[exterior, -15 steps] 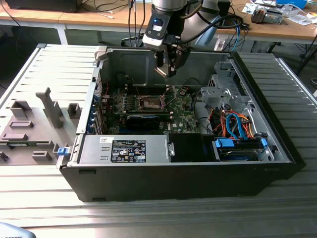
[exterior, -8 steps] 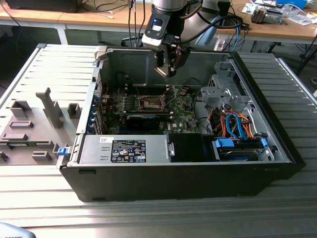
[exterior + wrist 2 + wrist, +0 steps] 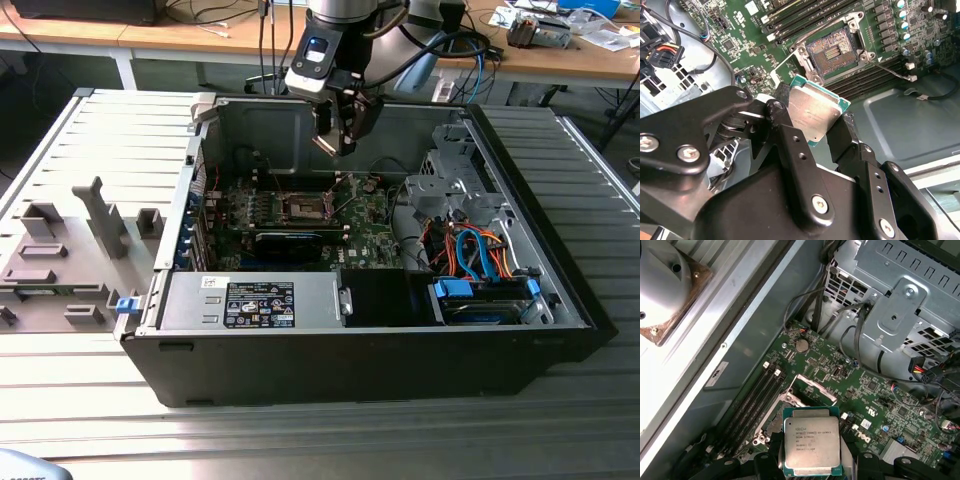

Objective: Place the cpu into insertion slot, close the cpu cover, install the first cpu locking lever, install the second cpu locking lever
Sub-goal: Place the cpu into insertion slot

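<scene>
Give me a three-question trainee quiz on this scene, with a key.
1. True or false: the gripper is shut on the cpu.
2. The slot is: A) holding a chip; B) empty; C) covered by a cable.
3. Fill in: the cpu hangs ___ the motherboard, not touching it.
Key: 1 true; 2 B; 3 above.
</scene>
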Motion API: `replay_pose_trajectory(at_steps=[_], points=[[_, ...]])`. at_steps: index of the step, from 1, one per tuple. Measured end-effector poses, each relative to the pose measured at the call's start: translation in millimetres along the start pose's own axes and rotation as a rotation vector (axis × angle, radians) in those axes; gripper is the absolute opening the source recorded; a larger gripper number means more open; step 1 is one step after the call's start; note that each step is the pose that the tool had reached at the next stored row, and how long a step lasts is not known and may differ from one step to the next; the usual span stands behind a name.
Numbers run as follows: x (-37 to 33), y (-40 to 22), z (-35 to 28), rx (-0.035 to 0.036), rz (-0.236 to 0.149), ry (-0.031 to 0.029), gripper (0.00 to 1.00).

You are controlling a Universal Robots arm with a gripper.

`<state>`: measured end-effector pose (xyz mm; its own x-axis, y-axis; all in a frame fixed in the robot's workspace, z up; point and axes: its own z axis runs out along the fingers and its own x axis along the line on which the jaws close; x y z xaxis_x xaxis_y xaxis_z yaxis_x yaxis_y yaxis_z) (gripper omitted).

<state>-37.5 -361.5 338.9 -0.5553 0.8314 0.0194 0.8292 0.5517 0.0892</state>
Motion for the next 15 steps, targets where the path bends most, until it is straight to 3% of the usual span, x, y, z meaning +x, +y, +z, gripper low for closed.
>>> replay_pose_trajectory(at_steps=[15], points=[[-0.1, -0.1, 0.0, -0.0006, 0.031, -0.0029, 0.55]])
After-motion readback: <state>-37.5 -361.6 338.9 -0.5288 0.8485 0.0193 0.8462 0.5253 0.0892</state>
